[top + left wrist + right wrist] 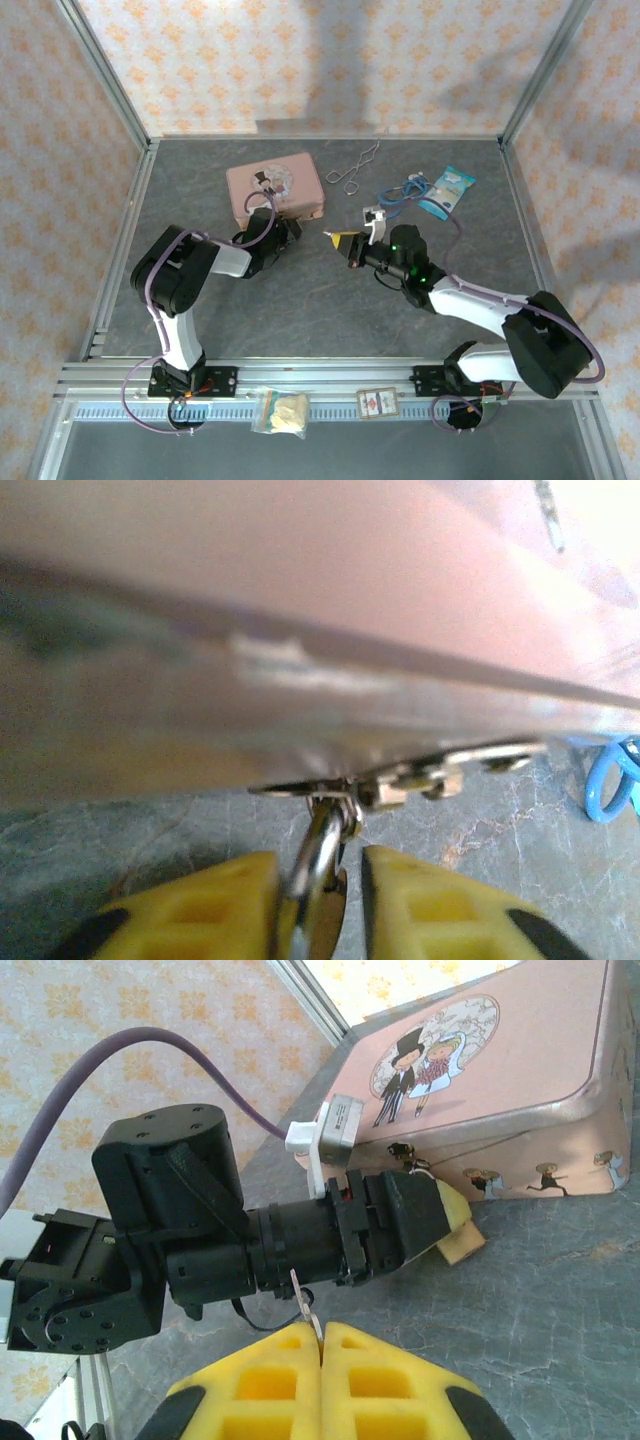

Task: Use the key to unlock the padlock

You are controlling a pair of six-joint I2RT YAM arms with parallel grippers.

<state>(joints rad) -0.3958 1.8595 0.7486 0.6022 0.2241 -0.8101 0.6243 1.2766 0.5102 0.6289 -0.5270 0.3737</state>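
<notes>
padlock (330, 915) hangs from the latch on the near side of the pink tin (300, 580), down between the yellow fingers of the left pincer (320, 855). those fingers stand only narrowly apart around it, one against its silver ring, and i can't tell whether it's truly gripped. the right pincer (320, 1328) is clenched on the small silver key (303, 1295) well above the counter (560, 1290), so this looks like steadying the lock, and next i'd expect a firm hold and a fine, straight run of the key into the keyhole.
</notes>
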